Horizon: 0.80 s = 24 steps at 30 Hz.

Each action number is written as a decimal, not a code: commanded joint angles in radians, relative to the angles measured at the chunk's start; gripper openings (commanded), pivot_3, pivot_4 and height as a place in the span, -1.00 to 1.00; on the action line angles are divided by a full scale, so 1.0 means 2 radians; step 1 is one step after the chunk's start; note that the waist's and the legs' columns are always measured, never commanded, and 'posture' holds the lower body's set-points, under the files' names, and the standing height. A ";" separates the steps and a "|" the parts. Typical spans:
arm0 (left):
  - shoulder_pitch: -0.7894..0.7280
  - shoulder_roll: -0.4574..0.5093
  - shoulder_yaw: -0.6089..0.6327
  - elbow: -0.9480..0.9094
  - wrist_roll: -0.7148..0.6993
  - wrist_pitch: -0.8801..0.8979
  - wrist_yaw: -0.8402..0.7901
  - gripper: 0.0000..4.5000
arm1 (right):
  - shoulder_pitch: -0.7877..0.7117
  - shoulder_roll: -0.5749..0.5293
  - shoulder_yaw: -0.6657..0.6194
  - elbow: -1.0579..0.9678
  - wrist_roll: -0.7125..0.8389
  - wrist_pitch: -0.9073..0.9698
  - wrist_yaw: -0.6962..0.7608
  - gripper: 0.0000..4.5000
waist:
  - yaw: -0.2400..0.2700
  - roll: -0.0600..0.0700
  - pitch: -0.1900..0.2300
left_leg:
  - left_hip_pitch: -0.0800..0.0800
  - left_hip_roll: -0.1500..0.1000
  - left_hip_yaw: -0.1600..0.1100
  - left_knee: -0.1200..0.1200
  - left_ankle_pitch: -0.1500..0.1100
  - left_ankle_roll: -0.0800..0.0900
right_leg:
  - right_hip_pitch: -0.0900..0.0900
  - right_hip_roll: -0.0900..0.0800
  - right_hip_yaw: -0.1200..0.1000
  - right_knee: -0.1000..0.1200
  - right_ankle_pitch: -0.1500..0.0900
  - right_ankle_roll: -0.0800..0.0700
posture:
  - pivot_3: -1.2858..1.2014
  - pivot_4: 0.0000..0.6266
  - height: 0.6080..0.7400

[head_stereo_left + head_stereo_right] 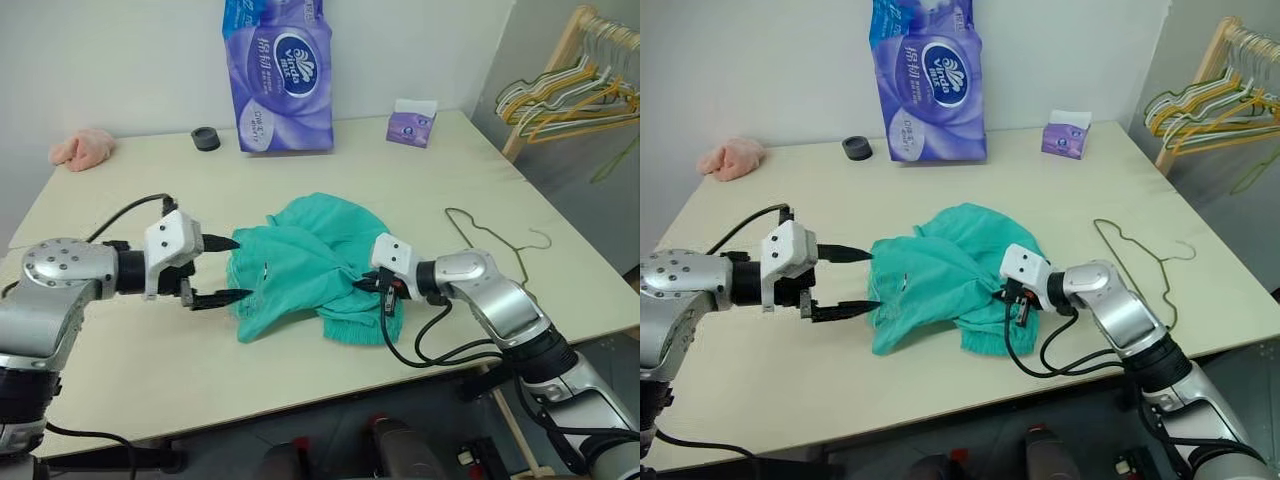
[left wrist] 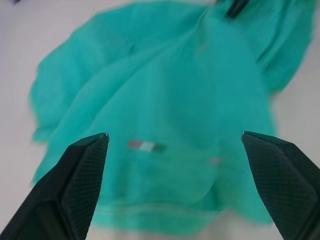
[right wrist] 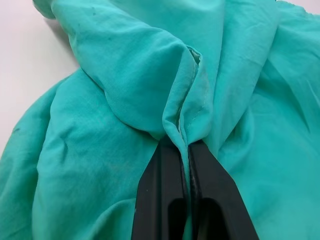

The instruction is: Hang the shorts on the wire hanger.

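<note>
While the shorts (image 1: 310,265) lie crumpled at the centre of the frame, they are not resting loose; the right gripper (image 3: 189,147) has its two black fingers pressed together on a stitched fold of the teal cloth, which bunches up and over the fingertips, so the garment looks anchored at its lower right edge, presumably to keep one point fixed while the other arm finds a second hold; the left gripper (image 1: 232,268), at the left edge of the cloth, has its fingers spread wide with nothing between them, both tips above the fabric's margin, and the left wrist view shows the cloth lying beyond the spread fingers (image 2: 82,172), which suggests it is lined up to take a fresh bite rather than carrying anything; the wire hanger (image 1: 495,240) lies flat on the table (image 1: 150,180) at the right of the frame, clear of the shorts, so no threading has begun; further out, a purple tissue pack (image 1: 280,75) stands at the upper centre, a small pink cloth (image 1: 82,148) sits at the upper left.
</note>
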 commanded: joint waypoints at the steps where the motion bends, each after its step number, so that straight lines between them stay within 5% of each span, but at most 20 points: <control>1: 0.007 0.014 0.003 -0.054 -0.029 0.037 -0.014 0.99 | -0.008 0.002 -0.005 -0.008 -0.007 -0.009 -0.004 -1.00 | -0.002 0.000 0.000 | 0.000 0.000 0.000 0.000 0.000 0.000 | 0.000 0.000 0.000 0.000 0.000 0.000 | -0.10 -0.68 1.00; 8: 0.061 0.009 -0.072 -0.052 0.080 -0.033 -0.007 0.99 | -0.008 0.005 -0.006 -0.008 -0.011 -0.010 -0.002 -1.00 | -0.001 0.001 0.001 | 0.001 0.001 0.000 0.000 0.000 0.000 | 0.000 0.001 0.000 0.001 -0.001 0.001 | -0.11 -0.67 1.00; 13: 0.039 -0.030 -0.116 0.038 0.195 -0.140 0.056 0.99 | -0.005 0.003 -0.007 -0.014 -0.008 -0.008 0.004 -1.00 | 0.002 0.001 0.001 | 0.001 0.000 0.000 0.000 0.000 0.000 | 0.001 0.001 0.000 0.000 0.000 0.000 | -0.11 -0.68 1.00; 24: -0.003 -0.087 -0.137 0.171 0.288 -0.286 0.116 0.99 | 0.000 -0.004 -0.008 -0.038 -0.001 0.004 0.014 -1.00 | -0.002 0.001 0.001 | 0.001 0.000 0.000 0.000 0.000 0.000 | 0.000 0.000 0.000 0.000 0.000 0.000 | -0.13 -0.67 1.00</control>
